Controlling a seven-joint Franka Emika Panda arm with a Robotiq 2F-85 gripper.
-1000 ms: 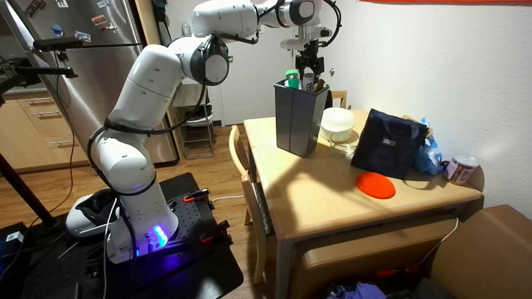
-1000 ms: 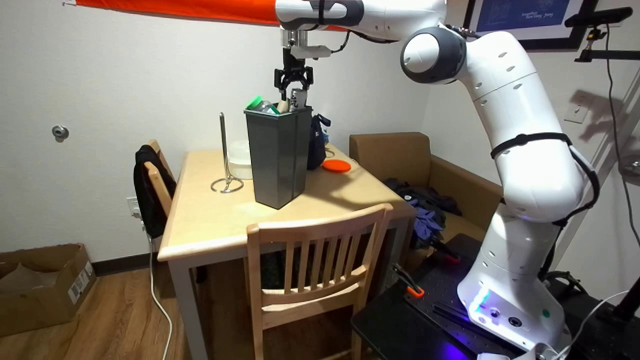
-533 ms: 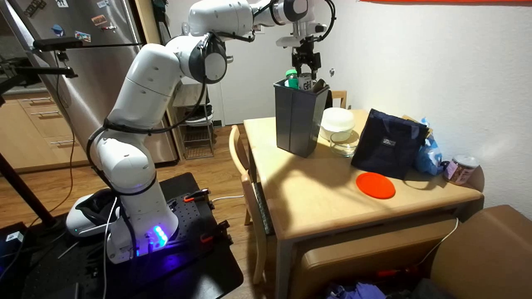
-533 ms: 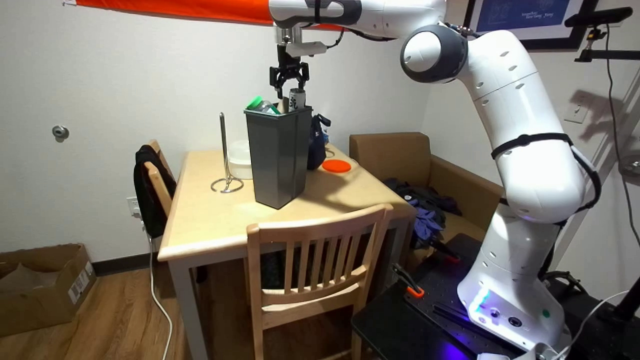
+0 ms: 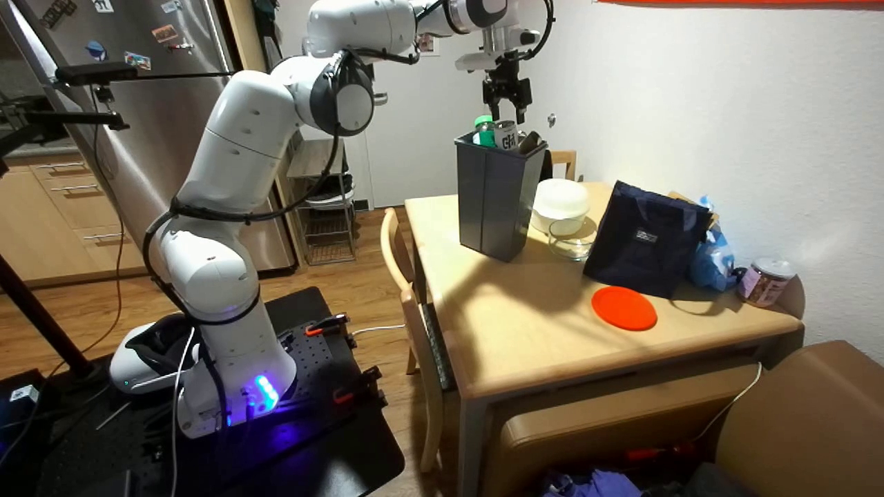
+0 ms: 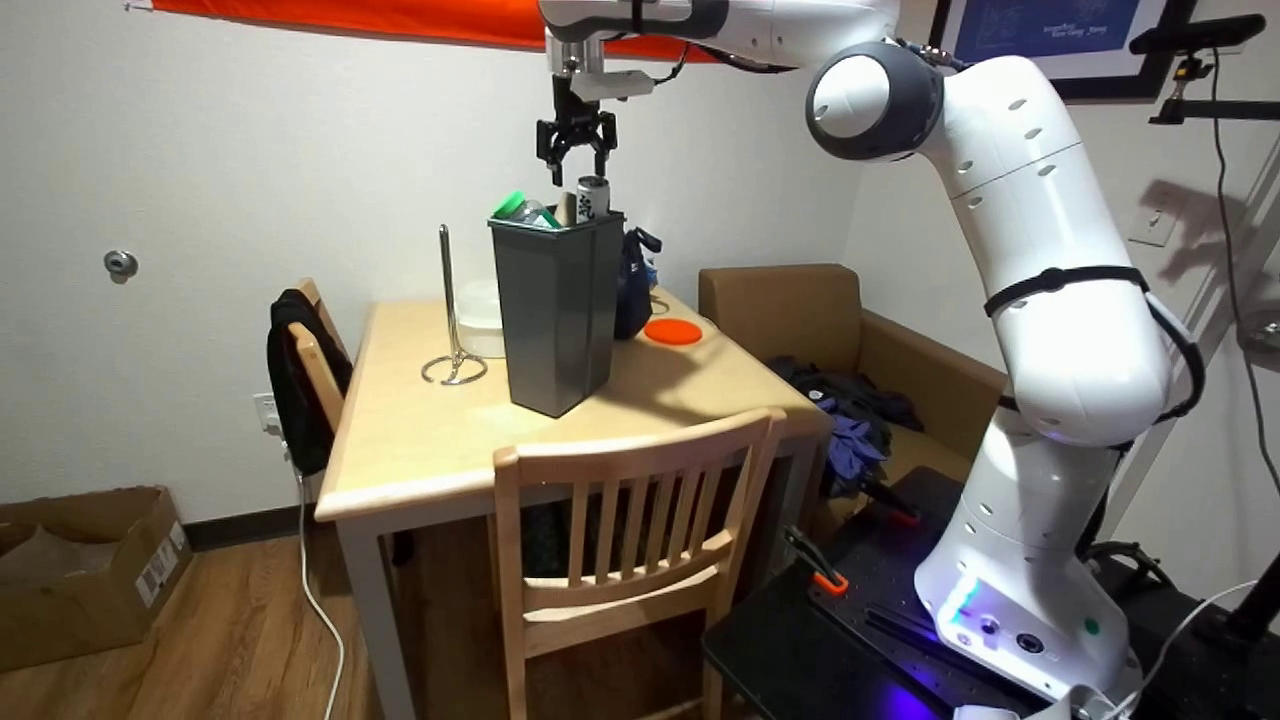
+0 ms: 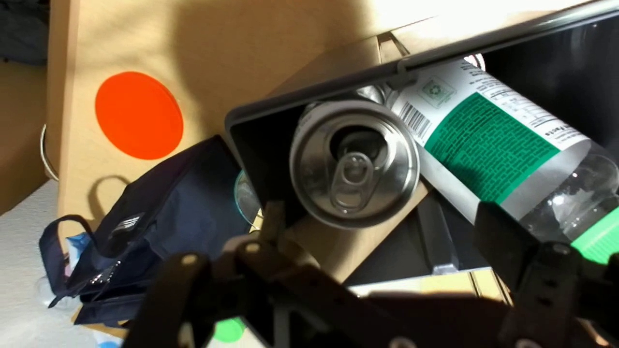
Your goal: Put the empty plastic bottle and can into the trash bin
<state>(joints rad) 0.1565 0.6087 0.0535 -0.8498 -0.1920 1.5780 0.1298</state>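
Note:
The dark grey trash bin (image 5: 492, 200) (image 6: 555, 320) stands on the table in both exterior views. The clear bottle with green cap (image 5: 485, 132) (image 6: 525, 212) leans in its mouth, and its label shows in the wrist view (image 7: 491, 145). The silvery can (image 5: 506, 136) (image 6: 593, 198) sits in the bin beside it, its top above the rim. In the wrist view the can's lid (image 7: 355, 200) faces the camera. My gripper (image 5: 507, 119) (image 6: 578, 176) (image 7: 381, 211) is open and empty just above the can, apart from it. The lower parts of can and bottle are hidden.
A tan piece (image 7: 333, 241) also lies in the bin. On the table are a white container (image 5: 561, 200), a glass bowl (image 5: 572, 245), a navy bag (image 5: 642, 245), an orange disc (image 5: 623, 308) and a metal stand (image 6: 448, 290). A wooden chair (image 6: 640, 456) stands in front.
My gripper has risen from around the can and moved a little left in both exterior views. The can has stayed in the bin, shifting slightly and turning. The bottle and bin have not moved.

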